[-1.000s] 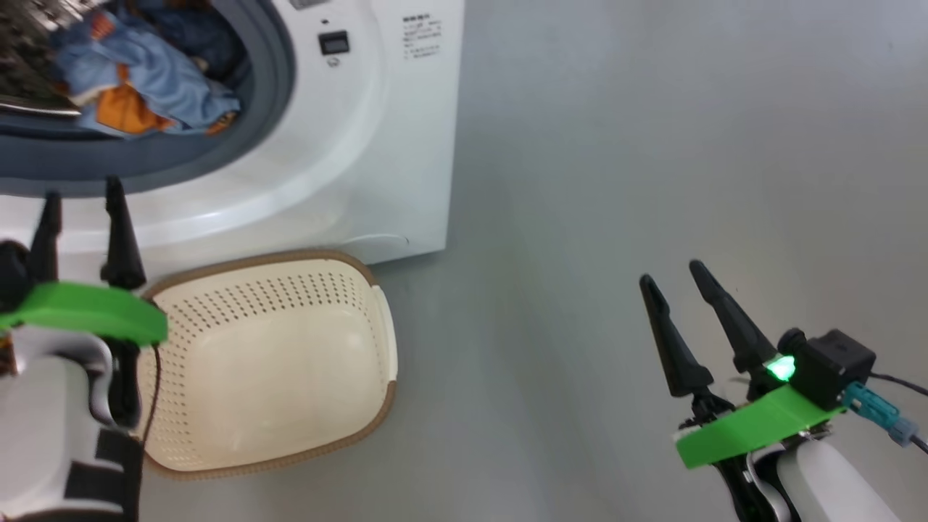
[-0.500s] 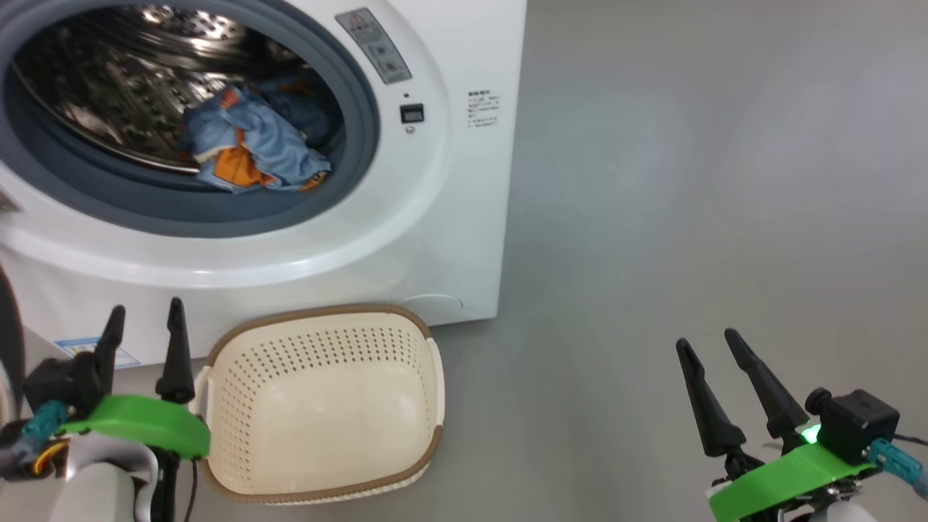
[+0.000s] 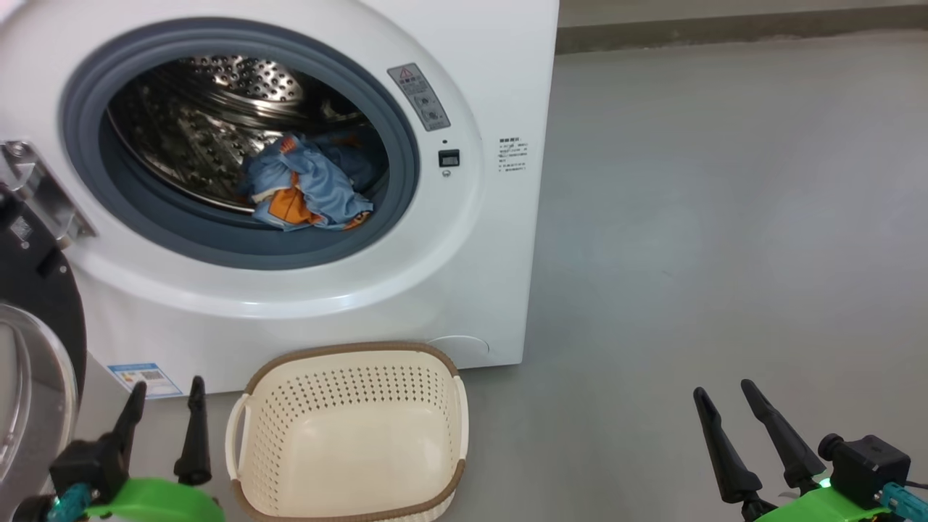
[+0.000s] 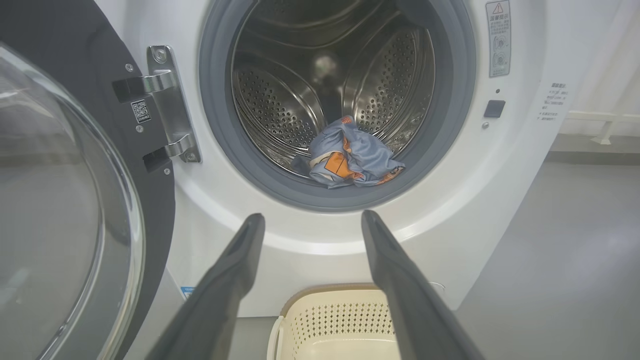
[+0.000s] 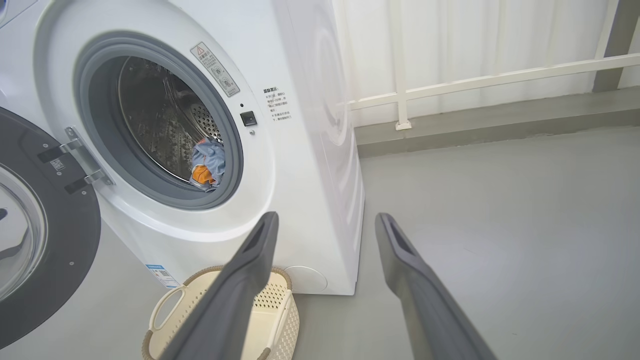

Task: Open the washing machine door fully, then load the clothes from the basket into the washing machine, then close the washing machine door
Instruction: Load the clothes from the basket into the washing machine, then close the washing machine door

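Washing machine door (image 3: 36,312), partly off-frame

I see left gripper (image 3: 166,386): two long black fingers (image 3: 194,435) tapering to points, bright green mount plate (image 3: 156,500), teal plug (image 3: 69,502) | right gripper (image 3: 723,388): same black fingers, green plate, boxy black camera block (image 3: 866,467), teal connector (image 3: 902,500), small green light (image 3: 821,481) | my wrist views: fingers matte dark grey, inner faces grooved
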